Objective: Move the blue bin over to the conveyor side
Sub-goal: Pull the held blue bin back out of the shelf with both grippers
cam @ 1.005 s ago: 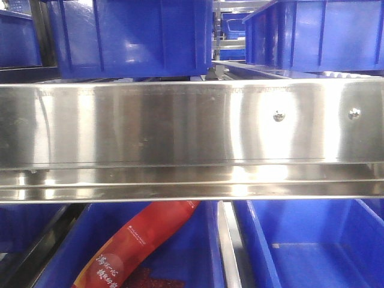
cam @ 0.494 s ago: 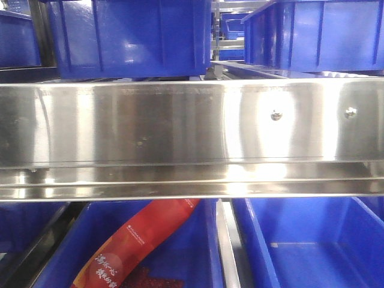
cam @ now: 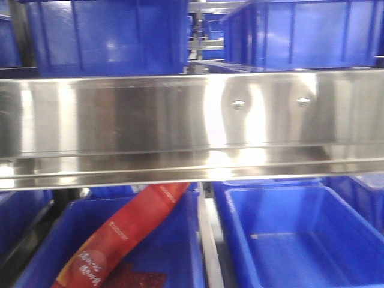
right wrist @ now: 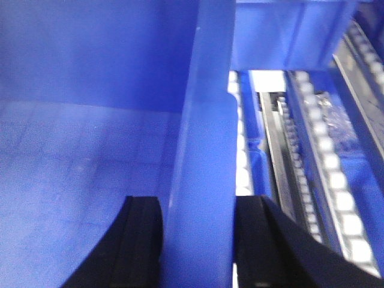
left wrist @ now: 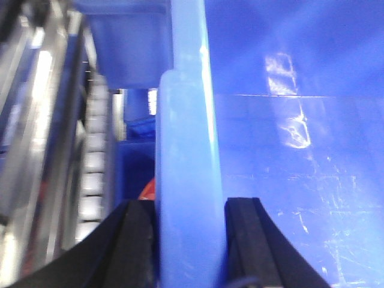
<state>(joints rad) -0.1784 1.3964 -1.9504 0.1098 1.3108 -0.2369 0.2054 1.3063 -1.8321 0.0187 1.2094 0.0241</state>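
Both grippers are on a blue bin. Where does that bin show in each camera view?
Front: the blue bin is the empty one, lower right, under the steel rail.
Left wrist: its wall fills the centre, in the left gripper; interior on the right.
Right wrist: wall at centre, in the right gripper; interior on the left.
Landmark: red packet to its left, front and left wrist only.
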